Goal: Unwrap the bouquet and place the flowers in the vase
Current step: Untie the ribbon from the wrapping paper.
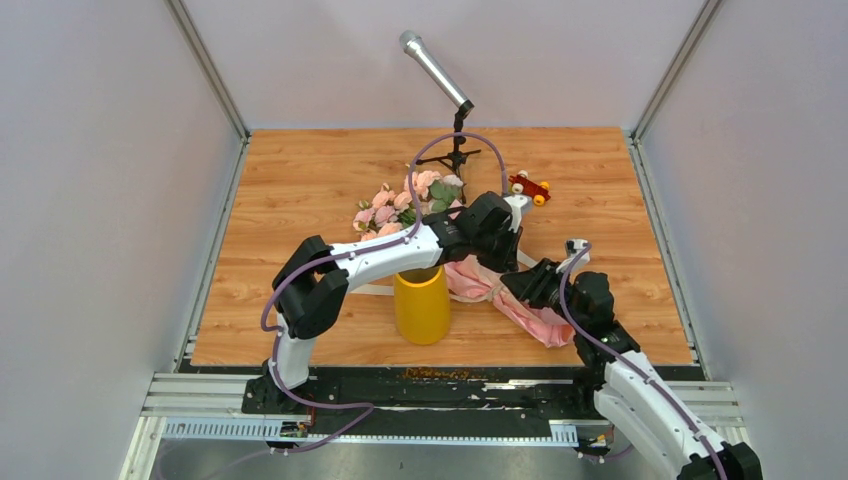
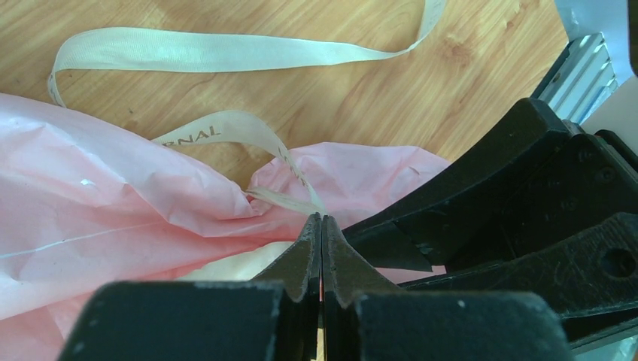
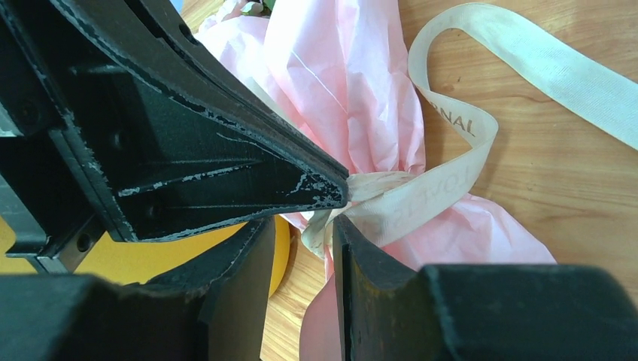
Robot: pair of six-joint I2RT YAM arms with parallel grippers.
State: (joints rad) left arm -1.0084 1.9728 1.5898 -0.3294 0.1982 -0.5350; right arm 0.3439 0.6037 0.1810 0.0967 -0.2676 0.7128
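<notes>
Passing the ribbon [image 3: 451, 180] from left hand to right hand looks the aim: left hand [image 2: 321, 222] is clamped on it at the knot, while right hand [image 3: 301, 241] straddles it, jaws apart. The bouquet [image 1: 478, 282] lies mid-tabletop [image 1: 300, 180], beside the vase [image 1: 422, 305] at the near edge.

The top camera sits high behind both arm bases, looking down and forward over the whole light wooden tabletop [image 1: 300, 180]. Each wrist camera looks along its own black fingers [image 2: 305, 259], very close to the crumpled pale pink wrapping paper [image 2: 113, 195] and printed beige ribbon [image 3: 451, 180]; all three views share that spot
</notes>
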